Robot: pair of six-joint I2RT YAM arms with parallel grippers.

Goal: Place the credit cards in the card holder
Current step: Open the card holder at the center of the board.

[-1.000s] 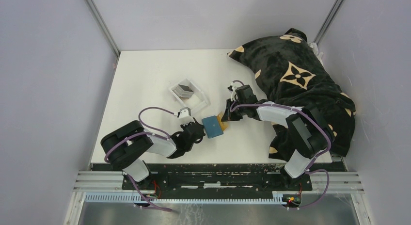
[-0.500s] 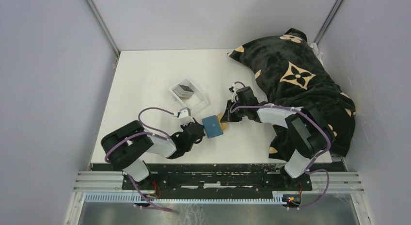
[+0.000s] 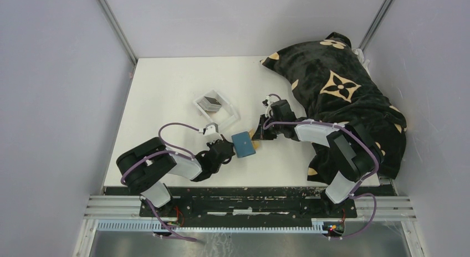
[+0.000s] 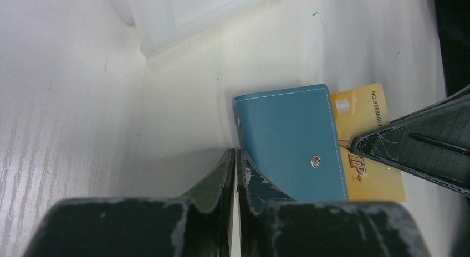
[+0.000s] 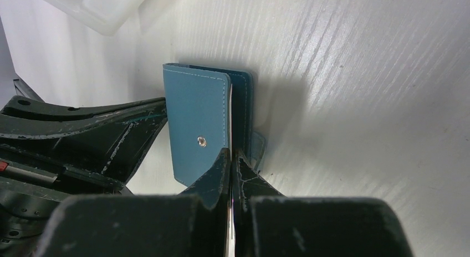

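**Q.** Which step of the task is shown?

**A.** Insertion. The card holder (image 4: 288, 138) lies on the table (image 3: 166, 91), toward its near edge and about midway between its left and right edges. The left gripper (image 4: 237, 157) is pinched almost closed on the holder's left side and braces it. The right gripper (image 5: 231, 157) is clamped on a gold card (image 4: 360, 110), one side of which is tucked beneath the teal flap with the snap.

**Q.** What does the next move call for?

**A.** Probably a flat push of the card toward the left gripper, in line with the slot, while the left grip stops the holder sliding. After that, a release and a reach to the clear tray (image 3: 230, 117), farther from the near edge and nearer the left one, where dark cards (image 3: 210, 101) lie.

**Q.** What cannot be read?

**A.** The flap hides the slot, so how deep the card sits cannot be told. The right wrist view shows the card only as a thin pale edge between the fingers. It is unclear whether the left gripper holds one flap or the whole holder. The cards in the tray are too small to count. A dark cushion (image 3: 332, 85) covers the table's far right corner.
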